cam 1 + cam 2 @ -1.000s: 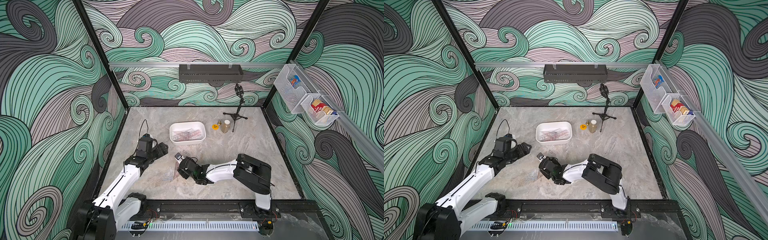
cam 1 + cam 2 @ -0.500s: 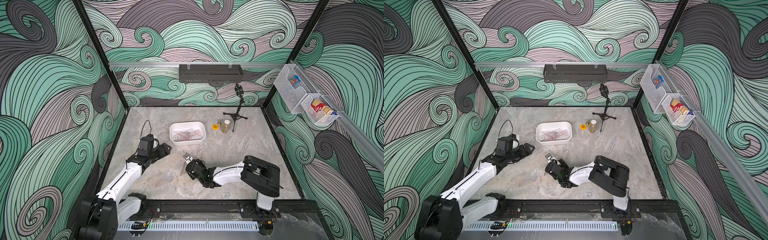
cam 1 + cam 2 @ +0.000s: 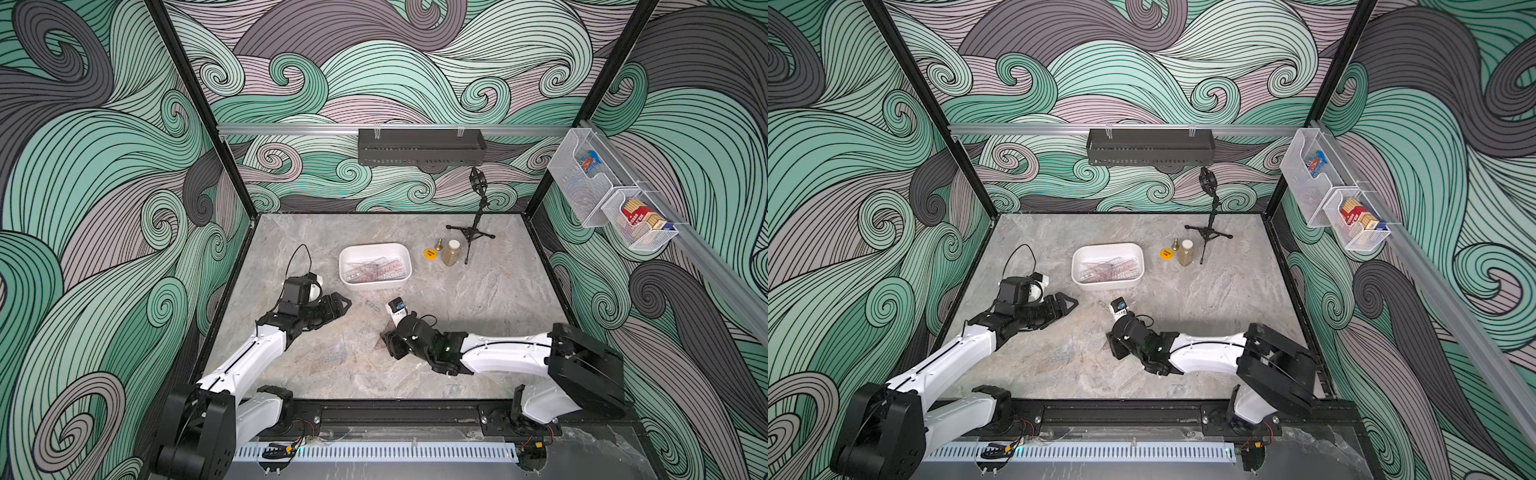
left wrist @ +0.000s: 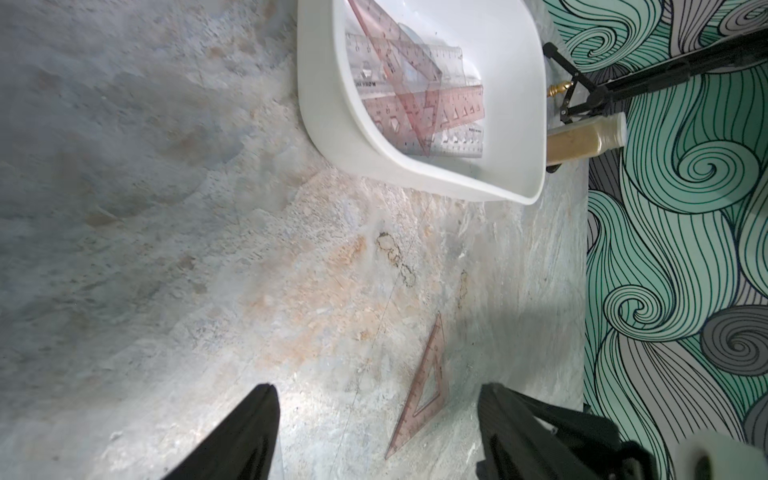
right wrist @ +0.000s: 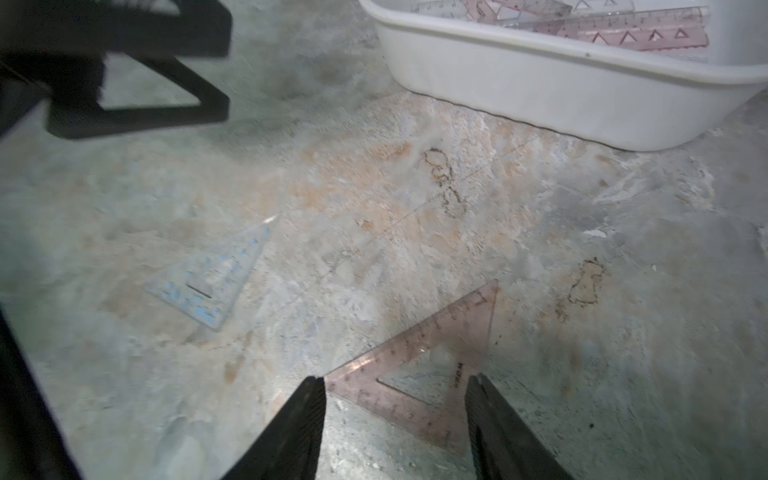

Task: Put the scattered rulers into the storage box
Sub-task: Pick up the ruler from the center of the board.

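First up, the left gripper [image 3: 341,302] was moving just off the storage box's [image 3: 345,266] front-left corner, close but not touching. Jaws were spread wide, with nothing between them in the left wrist view. My read: it was keeping clear so the other arm had room, and its camera covered both the box and the loose pieces.

A blue-tinted triangle [image 5: 216,278] lay flat on the table [image 3: 478,311] in front of the box, well apart from it, on the left gripper's side. Nothing touched it. It barely showed in the top views: see-through plastic on marble, easy to miss.

Inside the box were the rulers [image 4: 415,83] already put away, with long strips lying lengthwise and pink triangles crossed over them. Lengthwise looked like the only fit, since the tub is about as long as a strip.

The pink triangle [image 5: 419,332] lay flat in front of the box's right half, near its wall but clear of it. The right gripper [image 5: 395,382] was down low over it, tilted. Its jaws stood apart, straddling the triangle's wide end with one jaw tip at a corner. There was no pinch and the piece was flat on the marble. The low angle made sense: a thin sheet gives no edge to grab from above, so a finger has to work under it.

Judgement: two pieces left out, the rest in. The risk was the triangle skating off as the jaws closed.

Beyond the box's right end were a yellow disc [image 3: 429,253], a small bottle [image 3: 451,254] and a tripod stand [image 3: 471,237], none of them part of the job.
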`<action>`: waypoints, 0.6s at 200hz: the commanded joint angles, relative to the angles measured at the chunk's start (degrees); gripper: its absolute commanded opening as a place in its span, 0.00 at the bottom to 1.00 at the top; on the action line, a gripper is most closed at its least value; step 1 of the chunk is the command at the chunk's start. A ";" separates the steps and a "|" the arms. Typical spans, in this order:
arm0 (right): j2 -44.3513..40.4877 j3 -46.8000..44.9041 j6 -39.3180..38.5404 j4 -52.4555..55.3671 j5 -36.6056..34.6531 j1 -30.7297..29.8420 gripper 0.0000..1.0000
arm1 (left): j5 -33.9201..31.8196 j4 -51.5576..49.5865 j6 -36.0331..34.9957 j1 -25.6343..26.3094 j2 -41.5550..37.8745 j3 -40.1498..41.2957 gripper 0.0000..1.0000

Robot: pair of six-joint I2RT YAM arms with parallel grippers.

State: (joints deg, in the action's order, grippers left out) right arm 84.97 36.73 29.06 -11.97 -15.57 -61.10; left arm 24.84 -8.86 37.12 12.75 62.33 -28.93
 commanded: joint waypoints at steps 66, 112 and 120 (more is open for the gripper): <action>0.02 -13.48 8.79 -16.24 21.62 8.63 0.50 | 1.54 0.08 4.59 6.62 -3.33 4.08 0.78; 3.30 -13.45 9.39 -18.79 23.78 8.85 0.49 | 1.88 0.69 5.32 7.27 -3.22 5.36 0.78; 3.95 -13.32 9.61 -19.07 24.15 8.92 0.49 | 1.90 0.80 5.33 7.27 -3.19 5.40 0.78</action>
State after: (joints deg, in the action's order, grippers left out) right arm 86.89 23.29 37.71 -28.47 5.85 -52.62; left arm 25.98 -8.91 41.67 19.59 59.75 -23.59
